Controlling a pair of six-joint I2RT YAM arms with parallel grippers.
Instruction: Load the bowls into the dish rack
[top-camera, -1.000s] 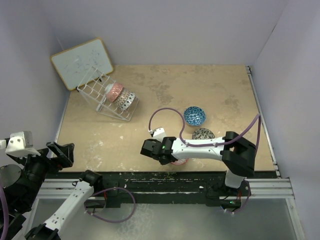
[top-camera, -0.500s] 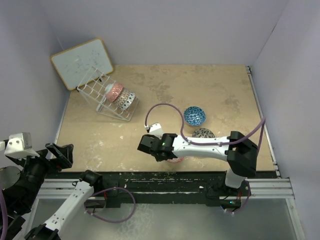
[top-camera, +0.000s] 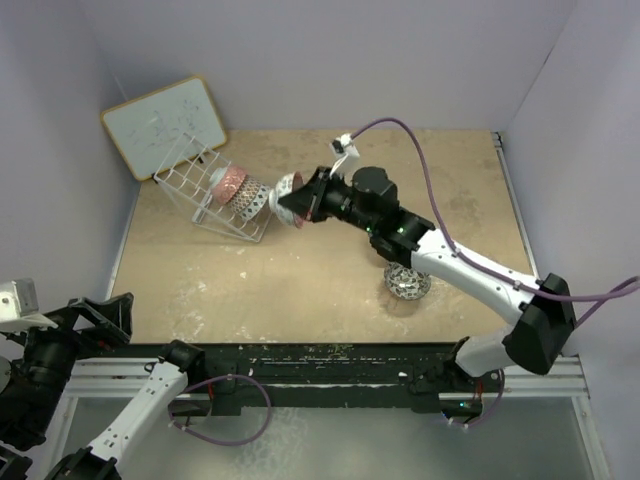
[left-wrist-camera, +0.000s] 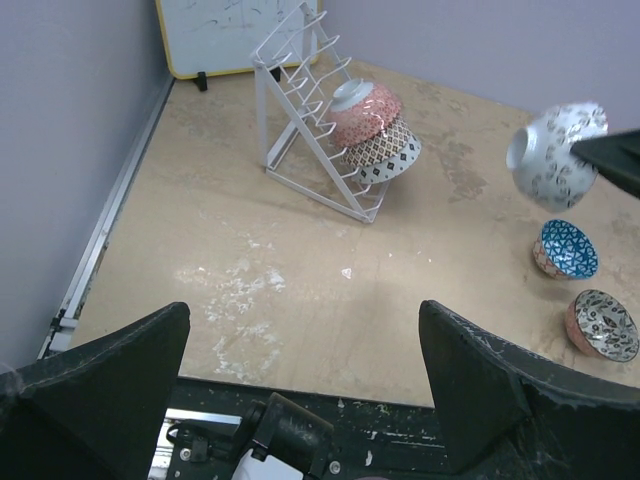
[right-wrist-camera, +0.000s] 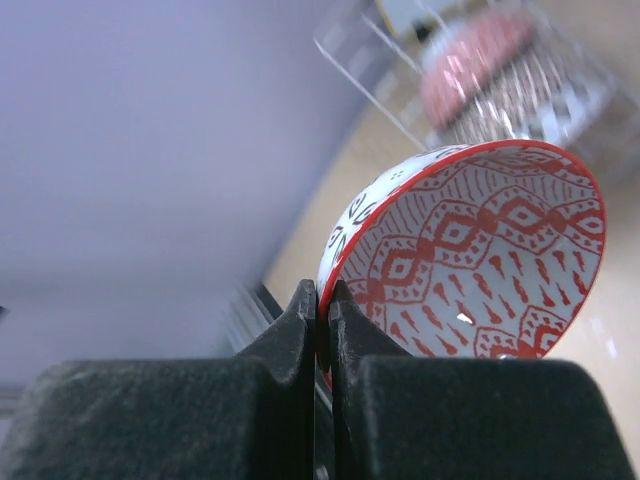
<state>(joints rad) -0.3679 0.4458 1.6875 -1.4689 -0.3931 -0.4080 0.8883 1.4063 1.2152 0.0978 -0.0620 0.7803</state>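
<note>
Lilac walls (top-camera: 350, 60) close around a beige table (top-camera: 350, 170) whose top is scuffed with pale marks. At the far left corner a whiteboard (top-camera: 165, 122) leans on the wall. Just before it stands the dish rack (top-camera: 190, 175), its long side running diagonally from the board toward the table's middle. Three bowls (top-camera: 243, 190) lie nested on their sides in it, feet toward the slanted wires.

The right gripper (top-camera: 308, 203) is clamped on the rim of a red-patterned bowl (right-wrist-camera: 480, 260), in the air just beside the rack. This bowl is tipped on edge, its foot toward the rack and its mouth toward the arm. A blue bowl (left-wrist-camera: 568, 248) and a grey-patterned bowl (top-camera: 408, 283) sit upright on the table's right half.

The left gripper (left-wrist-camera: 302, 308) hangs over the near edge, fingers wide apart.
</note>
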